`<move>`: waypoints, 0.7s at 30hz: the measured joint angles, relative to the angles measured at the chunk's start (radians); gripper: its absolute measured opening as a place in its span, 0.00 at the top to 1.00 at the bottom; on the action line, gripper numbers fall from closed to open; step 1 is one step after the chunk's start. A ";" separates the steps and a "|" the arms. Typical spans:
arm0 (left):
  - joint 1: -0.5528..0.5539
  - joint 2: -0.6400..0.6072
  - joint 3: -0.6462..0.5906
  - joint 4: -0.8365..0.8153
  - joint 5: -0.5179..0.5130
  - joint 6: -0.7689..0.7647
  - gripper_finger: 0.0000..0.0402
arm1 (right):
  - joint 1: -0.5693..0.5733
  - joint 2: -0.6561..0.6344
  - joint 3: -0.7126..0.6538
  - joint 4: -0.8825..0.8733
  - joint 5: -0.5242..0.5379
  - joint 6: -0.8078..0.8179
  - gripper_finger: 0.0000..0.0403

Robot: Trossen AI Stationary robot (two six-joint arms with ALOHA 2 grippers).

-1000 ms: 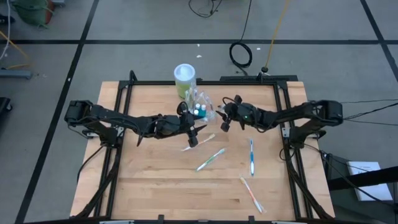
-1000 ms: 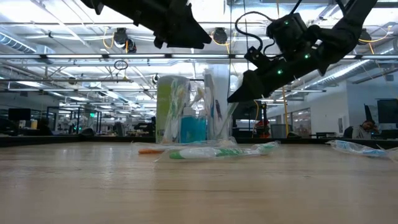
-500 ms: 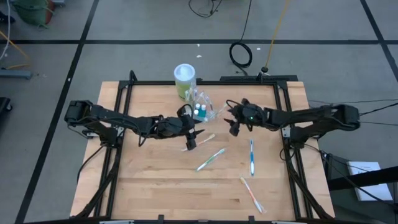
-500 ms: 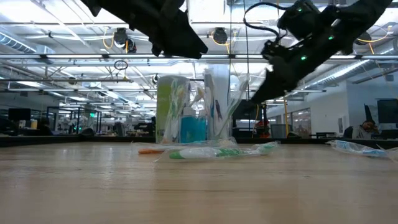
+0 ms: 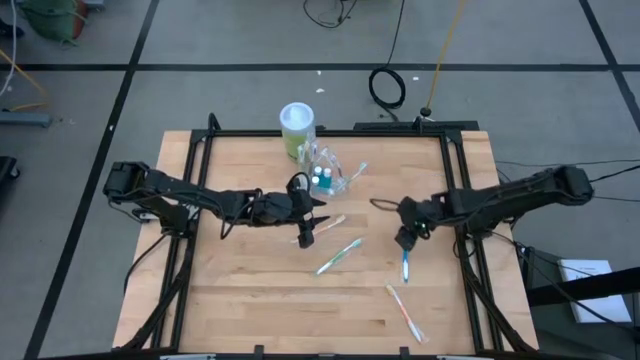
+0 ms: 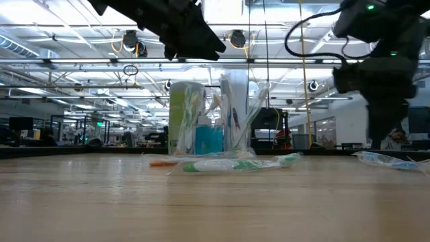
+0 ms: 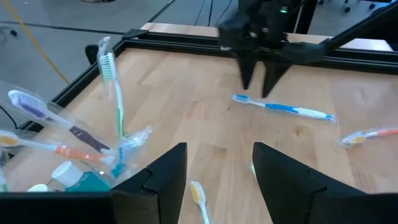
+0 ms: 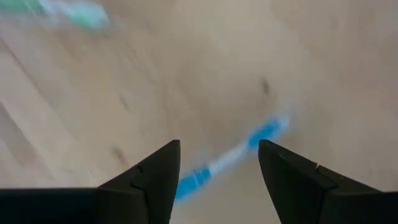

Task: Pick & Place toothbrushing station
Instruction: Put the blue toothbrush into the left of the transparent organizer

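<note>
The toothbrushing station [image 5: 326, 176], a clear cup holding several toothbrushes and small white-capped teal bottles, stands on its base at the table's far middle, in front of a green canister [image 5: 298, 126]. It also shows in the low view [image 6: 218, 124]. My left gripper [image 5: 308, 230] hovers open just on the cup's near side, with nothing between its fingers [image 7: 214, 174]. My right gripper [image 5: 404, 240] points down, open, above a blue toothbrush [image 5: 405, 262] that lies flat on the table toward the right [image 8: 227, 160].
A green toothbrush [image 5: 338, 256] and an orange-tipped one [image 5: 325, 224] lie near the table's middle. Another wrapped toothbrush [image 5: 405, 312] lies toward the near right. A black metal frame [image 5: 455, 150] runs along the table's sides and far edge.
My right gripper has left the cup's right side and swung toward the table's right and near edges, tipping from nearly level to pointing down over the blue toothbrush. A toothbrush now leans out of the cup's right side.
</note>
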 joint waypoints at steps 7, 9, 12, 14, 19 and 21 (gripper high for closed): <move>0.000 0.000 0.000 -0.006 0.000 -0.002 0.54 | 0.127 0.000 -0.026 -0.078 0.105 0.202 0.51; 0.000 0.000 0.000 -0.006 0.000 -0.002 0.54 | 0.155 0.005 -0.049 -0.072 0.138 0.239 0.52; 0.000 0.000 0.000 -0.007 0.000 -0.002 0.54 | 0.179 0.020 -0.109 -0.004 0.187 0.290 0.54; 0.000 0.000 0.000 -0.007 0.000 -0.011 0.54 | 0.183 0.027 -0.155 0.084 0.201 0.301 0.54; -0.001 0.000 -0.001 -0.005 -0.001 -0.025 0.54 | 0.183 0.026 -0.231 0.254 0.269 0.301 0.56; -0.002 0.000 -0.001 -0.006 -0.001 -0.025 0.54 | 0.184 0.025 -0.241 0.274 0.284 0.300 0.58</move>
